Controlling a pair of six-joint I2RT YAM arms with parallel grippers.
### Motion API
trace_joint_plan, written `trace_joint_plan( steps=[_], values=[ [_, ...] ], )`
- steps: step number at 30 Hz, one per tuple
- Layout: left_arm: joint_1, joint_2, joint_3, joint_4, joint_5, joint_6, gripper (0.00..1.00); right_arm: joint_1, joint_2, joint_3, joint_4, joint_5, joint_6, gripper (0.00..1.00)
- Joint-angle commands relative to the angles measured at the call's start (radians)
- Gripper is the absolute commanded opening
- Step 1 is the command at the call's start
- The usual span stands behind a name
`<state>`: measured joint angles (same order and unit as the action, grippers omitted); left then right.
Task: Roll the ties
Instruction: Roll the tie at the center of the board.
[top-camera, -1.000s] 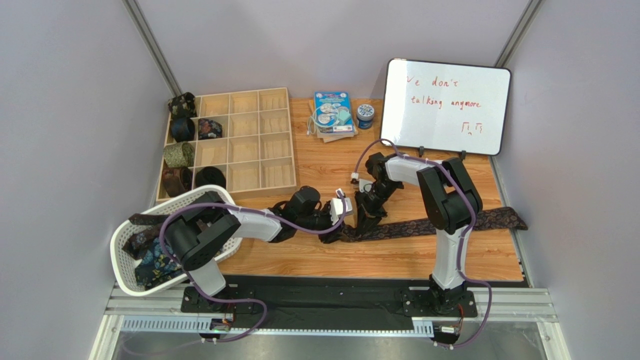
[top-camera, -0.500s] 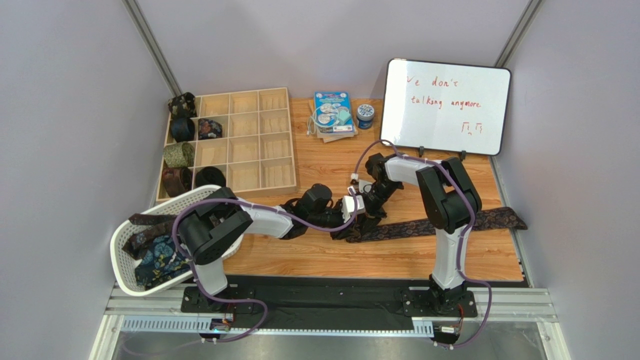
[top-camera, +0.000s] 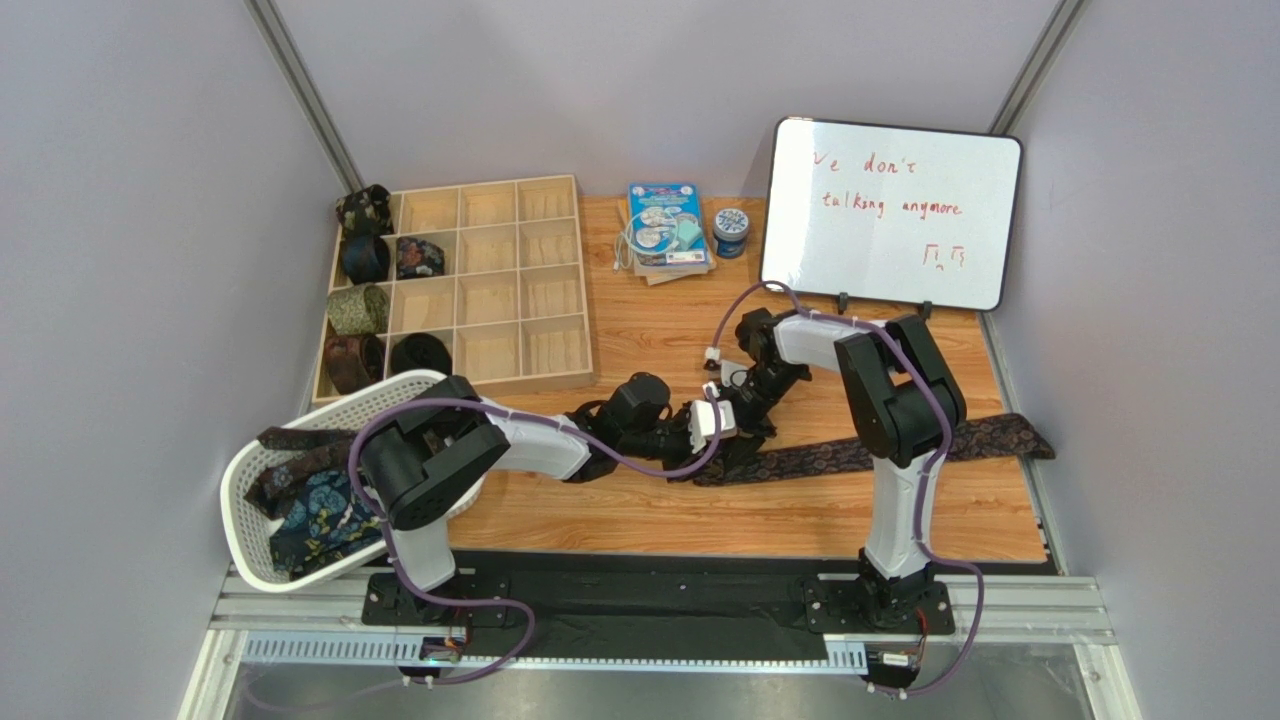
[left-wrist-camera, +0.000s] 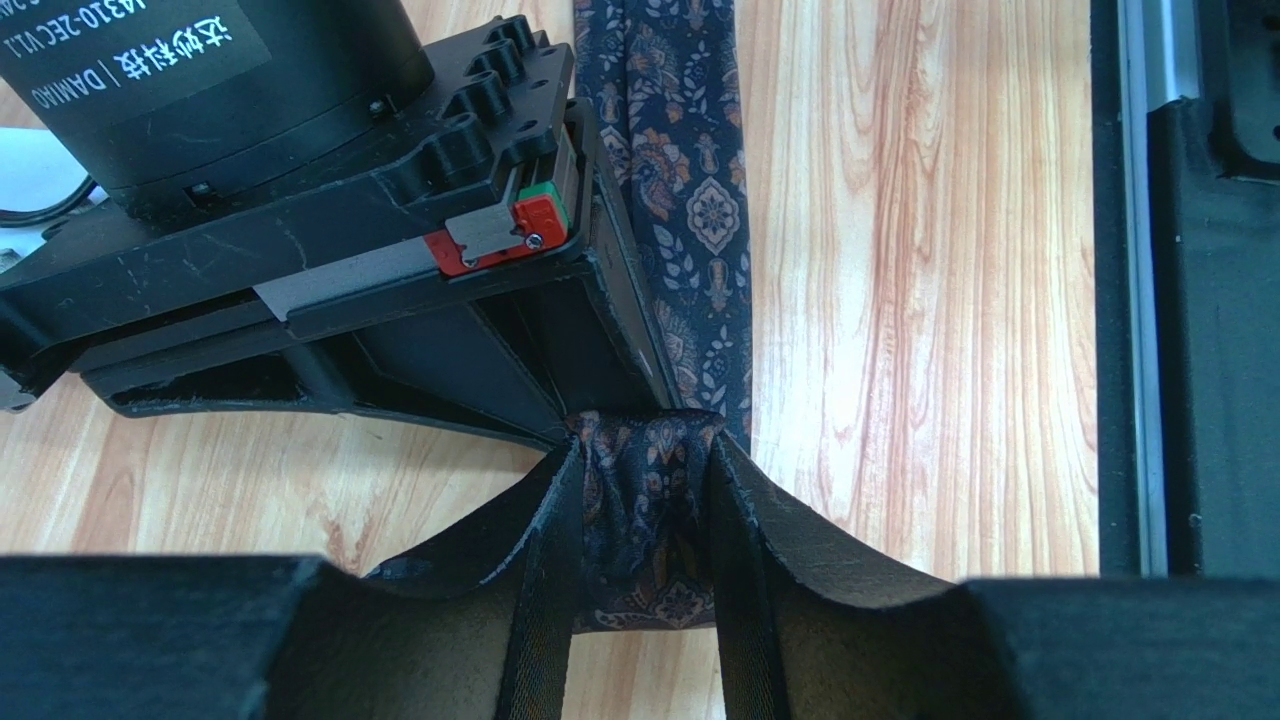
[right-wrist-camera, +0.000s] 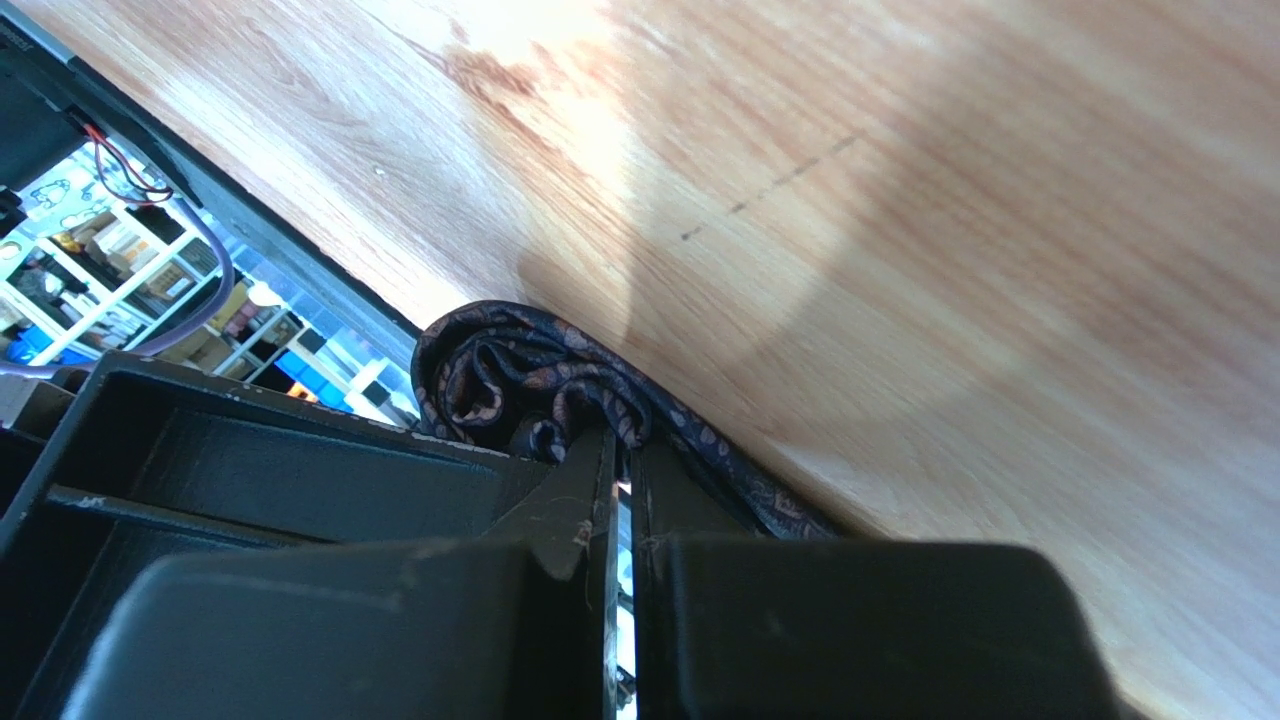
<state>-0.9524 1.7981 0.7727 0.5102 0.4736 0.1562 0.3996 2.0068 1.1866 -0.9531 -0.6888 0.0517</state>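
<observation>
MID-TABLE: Both arms meet where the L gripper (top-camera: 702, 422) and R gripper (top-camera: 735, 405) hold the same end of a dark paisley tie (top-camera: 804, 456).

L wrist view: the L gripper (left-wrist-camera: 643, 444) has its fingers (left-wrist-camera: 544, 585) clamped on a bunched wad of the tie (left-wrist-camera: 684, 195). The R gripper's black body sits right against the wad on the left, and the rest of the strip runs flat away over the wood.

R wrist view: the R gripper (right-wrist-camera: 619, 444) has its fingers nearly together, only a sliver btwn them. The tips pinch the tie (right-wrist-camera: 504, 368) where it curls into a small loose fold.

From above, the tie stretches right from the grippers along the table (top-camera: 661, 518) and passes under the R arm. Its wide pointed end reaches the right edge.

Far left: a wooden tray (top-camera: 504, 285) of compartments, w/ coils (top-camera: 358, 309) down the leftmost column and two more in the next.

Near left: a white basket (top-camera: 248, 495) at the table corner, holding loose ties (top-camera: 308, 522).

Far side: a whiteboard (top-camera: 894, 210) w/ red writing, a blue packet (top-camera: 666, 225) and a small tin (top-camera: 730, 228).
</observation>
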Motion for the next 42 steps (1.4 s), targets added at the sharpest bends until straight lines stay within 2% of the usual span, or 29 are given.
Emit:
trace_joint_plan(
  steps=[1,10,21,32,38,40,42],
  values=[
    [-0.026,0.087,-0.019,-0.125,-0.07,0.057,0.41,0.022,-0.011,-0.027,0.063,-0.006,-0.047,0.0],
    [-0.036,0.109,-0.05,-0.163,-0.099,0.08,0.39,-0.015,-0.039,-0.019,0.036,-0.049,-0.092,0.0],
    [-0.055,0.188,0.019,-0.289,-0.164,0.109,0.35,-0.054,-0.072,0.021,-0.027,-0.022,-0.131,0.12],
    [-0.062,0.237,0.062,-0.355,-0.181,0.123,0.32,-0.103,-0.085,0.028,-0.064,-0.014,-0.161,0.14],
    [-0.068,0.241,0.065,-0.364,-0.19,0.131,0.32,-0.136,-0.123,0.057,-0.108,-0.029,-0.176,0.24],
    [-0.068,0.241,0.065,-0.364,-0.191,0.132,0.32,-0.151,-0.143,0.067,-0.13,-0.037,-0.182,0.31],
    [-0.069,0.242,0.063,-0.364,-0.194,0.134,0.31,-0.159,-0.151,0.076,-0.15,-0.038,-0.187,0.32]
  ],
)
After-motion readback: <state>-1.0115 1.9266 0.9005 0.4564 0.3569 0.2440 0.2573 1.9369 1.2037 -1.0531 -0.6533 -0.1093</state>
